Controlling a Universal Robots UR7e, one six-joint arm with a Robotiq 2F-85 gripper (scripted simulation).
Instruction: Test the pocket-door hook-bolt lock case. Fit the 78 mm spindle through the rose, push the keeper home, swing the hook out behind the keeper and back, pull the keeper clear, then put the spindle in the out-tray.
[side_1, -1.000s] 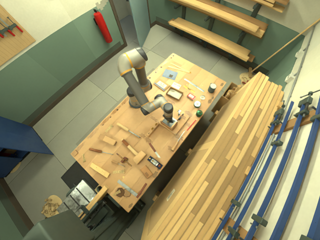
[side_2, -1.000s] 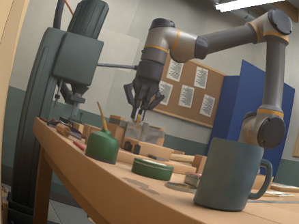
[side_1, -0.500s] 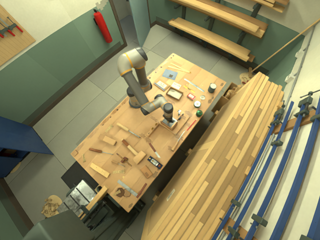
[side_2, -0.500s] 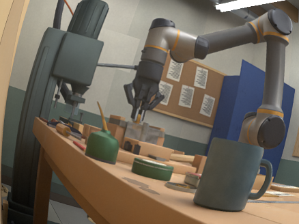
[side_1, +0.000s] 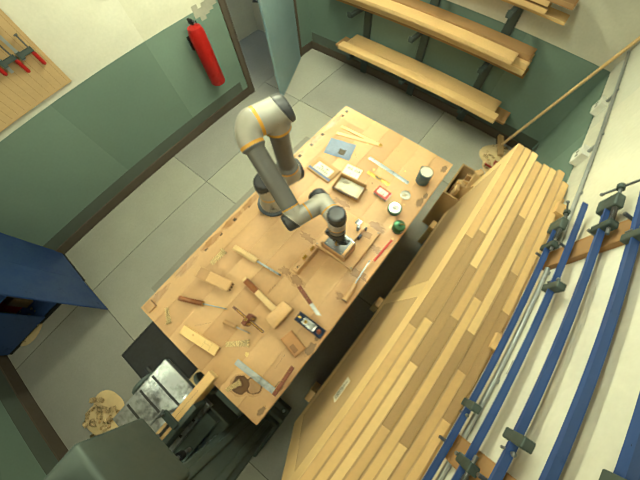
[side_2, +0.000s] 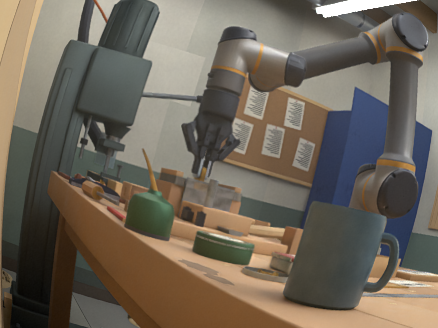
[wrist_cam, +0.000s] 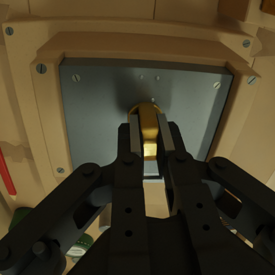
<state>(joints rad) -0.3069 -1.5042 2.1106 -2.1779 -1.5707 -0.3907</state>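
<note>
The brass spindle (wrist_cam: 148, 130) stands upright in the round rose (wrist_cam: 145, 110) at the middle of the grey lock case (wrist_cam: 143, 113), and it is gripped by my closed gripper (wrist_cam: 148, 136) from above. The lock case (side_1: 341, 247) sits in a wooden frame on the bench, under my gripper (side_2: 206, 167). The spindle (side_2: 203, 173) shows as a short brass tip below the fingers. The out-tray (side_1: 349, 186) lies further along the bench. The keeper and the hook are hidden.
Behind the bench a drill press (side_2: 100, 100) stands. A green oil can (side_2: 149, 212), a green tin (side_2: 223, 247) and a mug (side_2: 337, 255) stand near the bench edge; chisels and a mallet (side_1: 269, 305) lie beyond, and stacked planks (side_1: 439, 310) flank the bench.
</note>
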